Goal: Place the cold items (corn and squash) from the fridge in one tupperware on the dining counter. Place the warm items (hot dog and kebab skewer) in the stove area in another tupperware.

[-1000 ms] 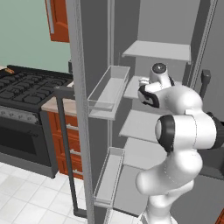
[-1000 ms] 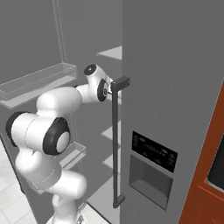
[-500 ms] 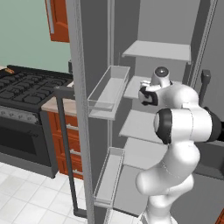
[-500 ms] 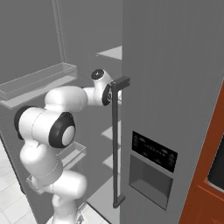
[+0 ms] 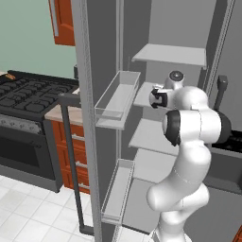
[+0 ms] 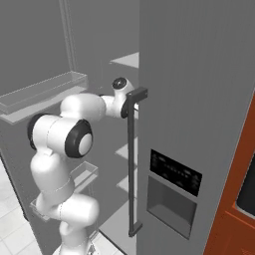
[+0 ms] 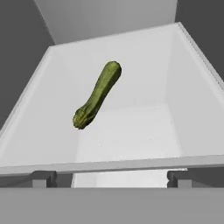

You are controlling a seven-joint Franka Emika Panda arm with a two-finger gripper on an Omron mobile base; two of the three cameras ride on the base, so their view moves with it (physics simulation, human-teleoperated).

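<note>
While tool (image 7: pixel 112 183) spread | squash (image 7: pixel 97 95) alone on white fridge (image 5: pixel 165 54) shelf (image 7: pixel 131 127)

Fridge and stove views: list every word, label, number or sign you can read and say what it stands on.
No text can be read.
Dispenser panel on the fridge door: faint pale marks, too small to read.
Stove: no legible markings.
Squash and its white shelf: no labels.

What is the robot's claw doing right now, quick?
Gripper: open, holding nothing; the squash lies untouched on the fridge shelf ahead.
</note>
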